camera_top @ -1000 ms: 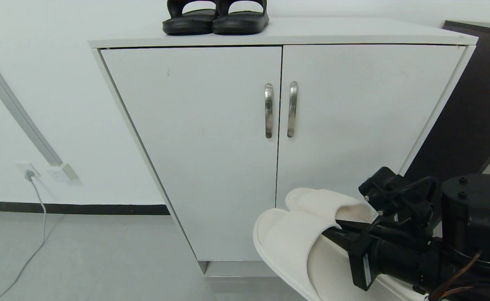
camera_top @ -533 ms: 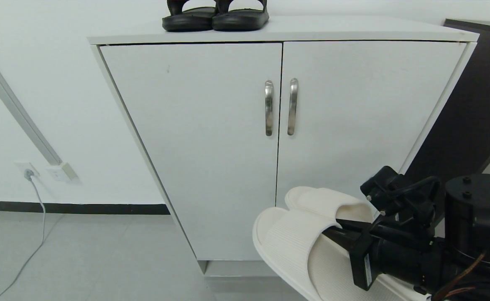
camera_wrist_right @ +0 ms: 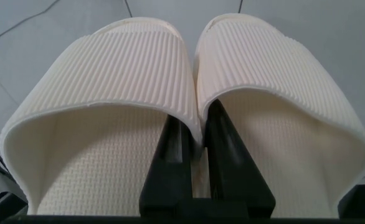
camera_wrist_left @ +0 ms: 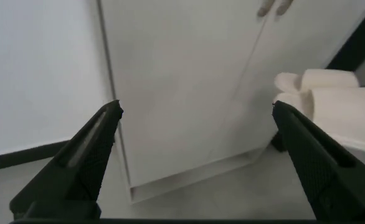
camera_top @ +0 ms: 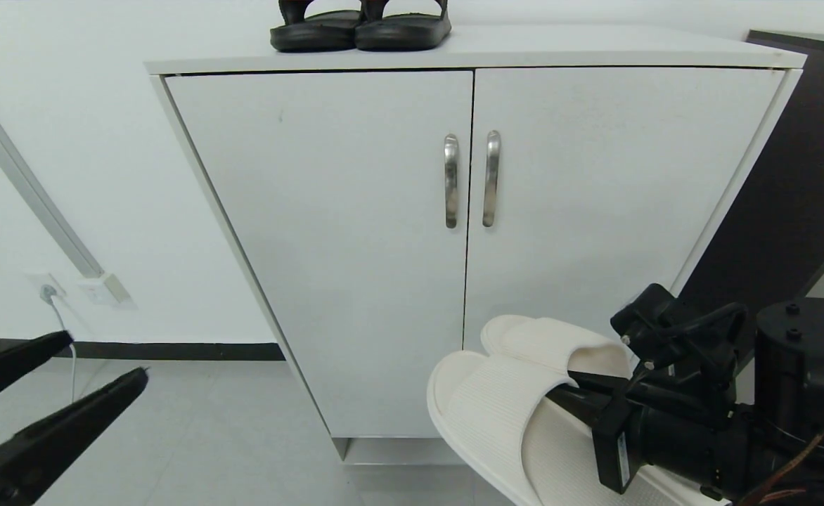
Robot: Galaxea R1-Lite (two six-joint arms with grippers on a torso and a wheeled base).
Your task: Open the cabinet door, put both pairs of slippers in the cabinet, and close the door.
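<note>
Left claw (camera_top: 106, 355) has entered at 8 o'clock, wide; white slippers (camera_top: 496, 407) clamped in right claw (camera_wrist_right: 195, 143) may block the opening cabinet door (camera_top: 327, 246).

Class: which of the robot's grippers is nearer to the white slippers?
Right. The right gripper is shut on the white slippers, clamping both together. The left gripper is open, low on the far left above the floor, well apart from them.

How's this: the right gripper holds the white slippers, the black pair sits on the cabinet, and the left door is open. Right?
Wrong: the head view shows the left door shut. The right gripper does hold the white slippers, and the black pair sits on the cabinet.
</note>
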